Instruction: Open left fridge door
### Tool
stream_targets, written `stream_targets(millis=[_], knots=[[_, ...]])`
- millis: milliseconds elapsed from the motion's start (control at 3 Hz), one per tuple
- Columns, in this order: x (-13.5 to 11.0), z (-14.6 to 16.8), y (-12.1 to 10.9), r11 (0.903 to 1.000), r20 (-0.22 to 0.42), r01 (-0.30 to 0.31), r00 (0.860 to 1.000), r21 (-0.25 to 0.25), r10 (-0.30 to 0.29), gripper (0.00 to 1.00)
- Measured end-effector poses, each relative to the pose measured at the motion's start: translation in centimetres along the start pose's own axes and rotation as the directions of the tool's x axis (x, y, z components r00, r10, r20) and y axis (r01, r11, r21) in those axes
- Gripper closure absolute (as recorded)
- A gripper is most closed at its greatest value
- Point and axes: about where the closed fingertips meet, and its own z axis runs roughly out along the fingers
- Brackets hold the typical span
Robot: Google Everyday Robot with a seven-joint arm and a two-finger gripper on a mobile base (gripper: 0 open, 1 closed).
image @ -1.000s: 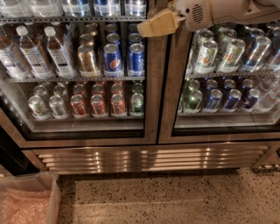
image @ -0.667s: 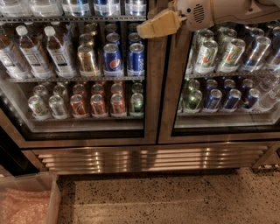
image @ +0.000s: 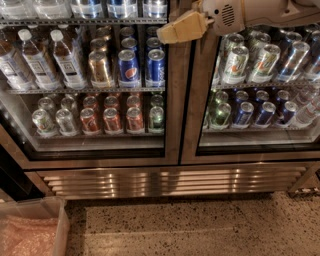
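— Where is the left door (image: 100, 145)?
— It is on the left side of the fridge and fills most of that half. It is a tall glass pane in a wide steel frame.
— Which way does it go?
— It stands straight up, with its long side going up and down. Its flat glass faces us. It is closed, lined up with the right door (image: 250, 156). Their steel edges meet in the middle. The top is cut off.
— What shows through the glass?
— Water bottles (image: 37, 60) stand on the left of the upper shelf and Pepsi cans (image: 129, 67) on the right. More cans sit on the shelf below.
— Where is the gripper (image: 182, 27)?
— It is up high, in front of the left door's right steel edge. Its tan tip points left and a bit down. The white arm (image: 260, 12) comes in from the top right.
— Is it open or closed?
— I cannot tell. I also cannot tell if it touches the door.
— What else is there?
— A steel grille (image: 170, 181) runs under both doors. Below that is a speckled floor (image: 200, 225), with a clear bin (image: 60, 225) in the left corner.
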Motion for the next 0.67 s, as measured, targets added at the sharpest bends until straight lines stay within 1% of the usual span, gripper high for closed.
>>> stream_targets(millis=[333,667], knots=[[-0.81,-0.43,0.33,0.9999,0.021,0.014,1.000,0.005,-0.014,0.45],[-0.71,-0.41,0.01,0.9999,0.021,0.014,1.000,0.005,-0.014,0.59]])
